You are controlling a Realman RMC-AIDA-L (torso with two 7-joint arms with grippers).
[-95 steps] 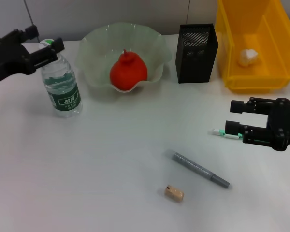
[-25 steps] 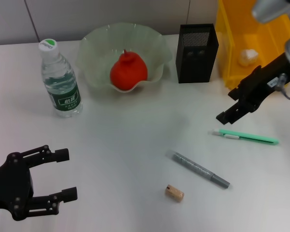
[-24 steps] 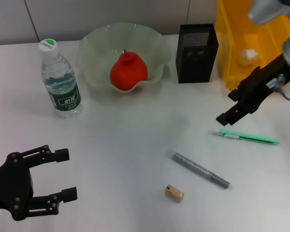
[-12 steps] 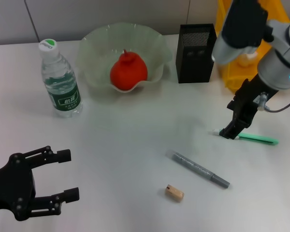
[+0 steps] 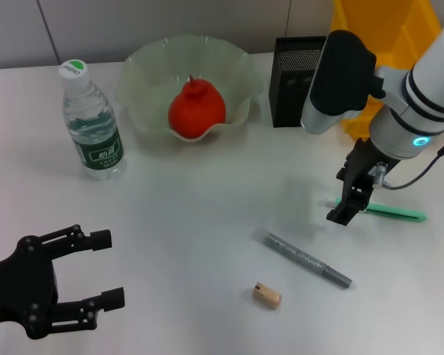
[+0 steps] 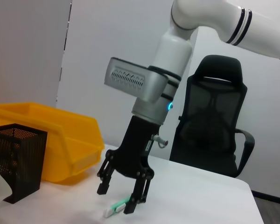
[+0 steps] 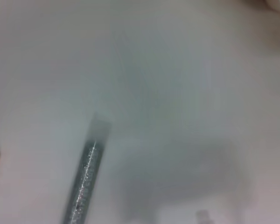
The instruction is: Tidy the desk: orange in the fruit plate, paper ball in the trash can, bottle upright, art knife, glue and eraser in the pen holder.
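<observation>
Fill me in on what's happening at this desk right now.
The right gripper is open and lowered over the white end of the green art knife on the desk, apparently about to grasp it. The left gripper hangs open near the front edge. The orange sits in the fruit plate; the bottle stands upright.

Lighting: even, bright, diffuse from overhead; soft faint shadows on the desk (image 5: 192, 222) beneath the right gripper (image 5: 348, 196) and beside the bottle (image 5: 93, 126). Head and left wrist views are clear. Right wrist view is heavily blurred, the grey pen (image 7: 84, 179) indistinct.
</observation>
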